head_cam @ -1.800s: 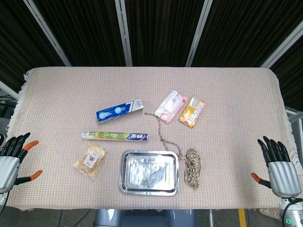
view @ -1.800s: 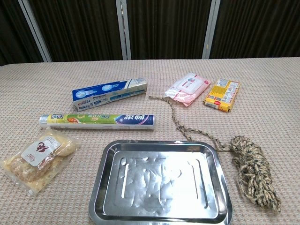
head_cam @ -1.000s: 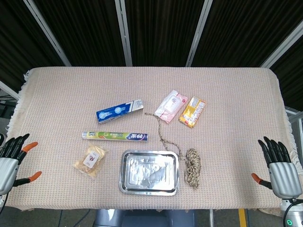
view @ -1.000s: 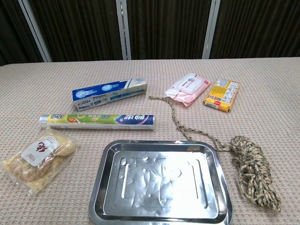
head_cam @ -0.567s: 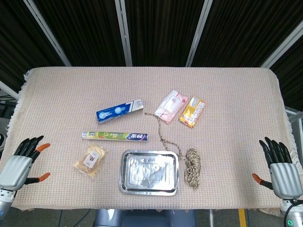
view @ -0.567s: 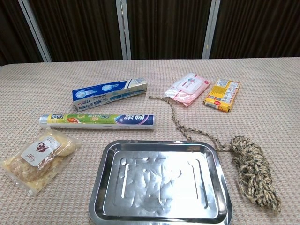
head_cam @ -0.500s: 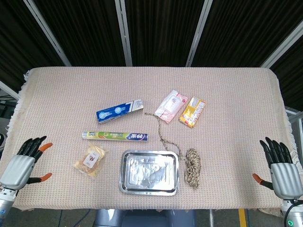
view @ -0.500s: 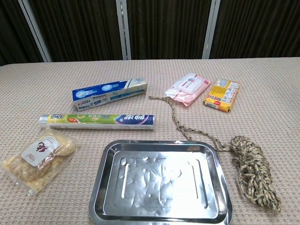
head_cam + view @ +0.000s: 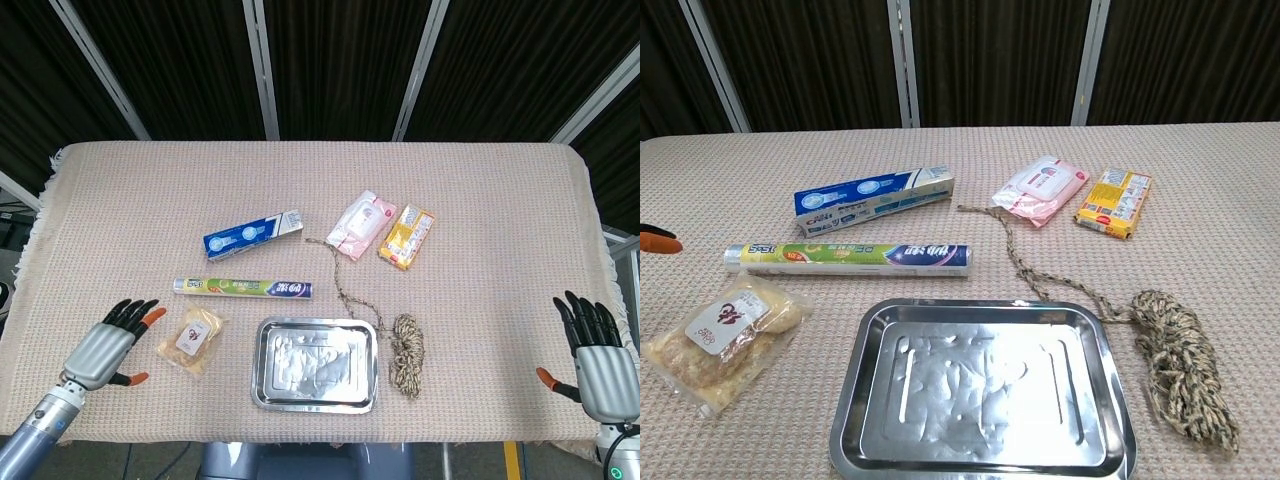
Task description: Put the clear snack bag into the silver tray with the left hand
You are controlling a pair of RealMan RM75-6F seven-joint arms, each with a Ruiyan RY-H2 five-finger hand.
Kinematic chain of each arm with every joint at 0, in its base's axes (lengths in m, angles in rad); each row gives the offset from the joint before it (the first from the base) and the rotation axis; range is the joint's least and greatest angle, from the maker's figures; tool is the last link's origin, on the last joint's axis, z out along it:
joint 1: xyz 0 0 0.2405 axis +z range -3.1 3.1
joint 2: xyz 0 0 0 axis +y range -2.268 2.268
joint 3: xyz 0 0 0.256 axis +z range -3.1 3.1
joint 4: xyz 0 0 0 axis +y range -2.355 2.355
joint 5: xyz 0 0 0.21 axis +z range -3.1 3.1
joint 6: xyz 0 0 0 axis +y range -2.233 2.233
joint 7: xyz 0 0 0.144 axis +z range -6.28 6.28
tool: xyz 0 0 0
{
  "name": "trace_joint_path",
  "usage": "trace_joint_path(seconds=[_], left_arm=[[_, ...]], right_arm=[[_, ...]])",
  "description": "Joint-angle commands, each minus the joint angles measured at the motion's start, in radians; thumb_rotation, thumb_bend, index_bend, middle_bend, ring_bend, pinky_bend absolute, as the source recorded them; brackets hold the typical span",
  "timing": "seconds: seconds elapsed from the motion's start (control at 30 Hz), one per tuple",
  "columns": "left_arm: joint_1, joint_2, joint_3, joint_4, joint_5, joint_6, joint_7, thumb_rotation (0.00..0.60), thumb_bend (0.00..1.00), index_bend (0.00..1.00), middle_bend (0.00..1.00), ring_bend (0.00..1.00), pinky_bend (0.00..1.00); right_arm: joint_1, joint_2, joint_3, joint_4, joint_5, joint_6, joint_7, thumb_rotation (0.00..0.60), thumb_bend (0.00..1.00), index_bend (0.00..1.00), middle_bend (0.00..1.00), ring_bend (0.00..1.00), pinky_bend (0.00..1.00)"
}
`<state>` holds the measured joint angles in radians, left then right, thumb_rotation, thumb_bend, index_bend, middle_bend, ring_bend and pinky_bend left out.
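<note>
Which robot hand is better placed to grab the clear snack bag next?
The left robot hand: it is open just left of the clear snack bag. The right robot hand sits at the right table edge, beyond the silver tray and rope.

Bare cloth separates left hand (image 9: 103, 348) from snack bag (image 9: 190, 340); foil roll (image 9: 241, 288) flanks behind; silver tray (image 9: 266, 385) beside.

chest view crops left hand (image 9: 658, 241) to fingertip.
</note>
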<state>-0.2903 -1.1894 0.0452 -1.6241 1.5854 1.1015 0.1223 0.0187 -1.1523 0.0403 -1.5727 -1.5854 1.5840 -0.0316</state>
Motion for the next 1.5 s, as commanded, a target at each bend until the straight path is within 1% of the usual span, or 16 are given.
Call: trace_joint_path(seconds=[0.03,0.5,0.6,0.67,0.7,0.77,0.8,0.83,0.9,1.0,1.13,1.27,1.37,1.5], left_arm=[[-0.027,-0.036,-0.01,0.008,-0.032,-0.045,0.025,0.562,0.01,0.08,0.0,0.0,0.0],[-0.115,-0.14,-0.04,0.033,-0.128,-0.174,0.097,0.566,0.01,0.08,0.0,0.0,0.0],[-0.132,-0.159,-0.043,0.034,-0.145,-0.197,0.11,0.565,0.01,0.1,0.0,0.0,0.0],[-0.142,-0.17,-0.043,0.037,-0.153,-0.21,0.115,0.567,0.02,0.14,0.0,0.0,0.01],[-0.147,-0.178,-0.043,0.042,-0.158,-0.217,0.118,0.577,0.05,0.18,0.0,0.0,0.06],[-0.152,-0.195,-0.043,0.052,-0.161,-0.217,0.118,0.595,0.15,0.3,0.02,0.03,0.22],[-0.152,-0.203,-0.044,0.057,-0.159,-0.211,0.114,0.6,0.22,0.39,0.06,0.09,0.32],[-0.151,-0.211,-0.045,0.063,-0.154,-0.201,0.108,0.6,0.29,0.46,0.12,0.16,0.39],[-0.143,-0.23,-0.046,0.086,-0.128,-0.16,0.089,0.6,0.35,0.53,0.2,0.25,0.46],[-0.128,-0.247,-0.041,0.112,-0.083,-0.098,0.036,0.6,0.4,0.59,0.27,0.3,0.5],[-0.116,-0.245,-0.038,0.123,-0.02,-0.016,-0.042,0.6,0.41,0.6,0.29,0.3,0.5],[-0.116,-0.23,-0.034,0.095,0.046,0.051,-0.109,0.6,0.41,0.57,0.28,0.3,0.5],[-0.135,-0.226,-0.034,0.069,0.075,0.055,-0.137,0.6,0.4,0.54,0.28,0.3,0.49],[-0.172,-0.244,-0.054,0.031,0.092,0.038,-0.113,0.6,0.4,0.53,0.28,0.29,0.49]], right_arm=[[-0.001,-0.002,0.0,0.004,-0.002,0.002,0.003,0.6,0.0,0.0,0.0,0.0,0.0],[0.001,-0.005,0.001,0.007,0.005,-0.007,0.002,0.6,0.0,0.0,0.0,0.0,0.0],[0.0,-0.005,0.002,0.005,0.006,-0.005,-0.001,0.6,0.0,0.0,0.0,0.0,0.0],[0.0,-0.004,0.003,0.003,0.005,-0.005,-0.003,0.6,0.0,0.0,0.0,0.0,0.0],[0.0,-0.004,0.002,0.002,0.006,-0.005,-0.004,0.6,0.0,0.0,0.0,0.0,0.0],[-0.001,-0.004,0.001,0.001,0.006,-0.005,-0.005,0.6,0.0,0.0,0.0,0.0,0.0],[-0.002,-0.003,0.001,0.001,0.006,-0.004,-0.005,0.6,0.0,0.0,0.0,0.0,0.0],[-0.003,-0.003,0.001,0.001,0.006,-0.003,-0.006,0.6,0.0,0.0,0.0,0.0,0.0],[-0.005,-0.002,0.002,0.001,0.006,0.001,-0.007,0.6,0.0,0.0,0.0,0.0,0.0],[-0.006,0.0,0.002,-0.001,0.005,0.004,-0.009,0.6,0.0,0.0,0.0,0.0,0.0],[-0.004,-0.001,0.002,-0.002,0.005,0.001,-0.009,0.6,0.0,0.0,0.0,0.0,0.0],[0.0,-0.003,0.003,-0.001,0.003,-0.005,-0.009,0.6,0.0,0.0,0.0,0.0,0.0],[0.002,-0.002,0.003,-0.003,-0.001,-0.006,-0.009,0.6,0.0,0.0,0.0,0.0,0.0],[0.003,-0.002,0.003,-0.002,-0.008,-0.001,-0.009,0.6,0.0,0.0,0.0,0.0,0.0]])
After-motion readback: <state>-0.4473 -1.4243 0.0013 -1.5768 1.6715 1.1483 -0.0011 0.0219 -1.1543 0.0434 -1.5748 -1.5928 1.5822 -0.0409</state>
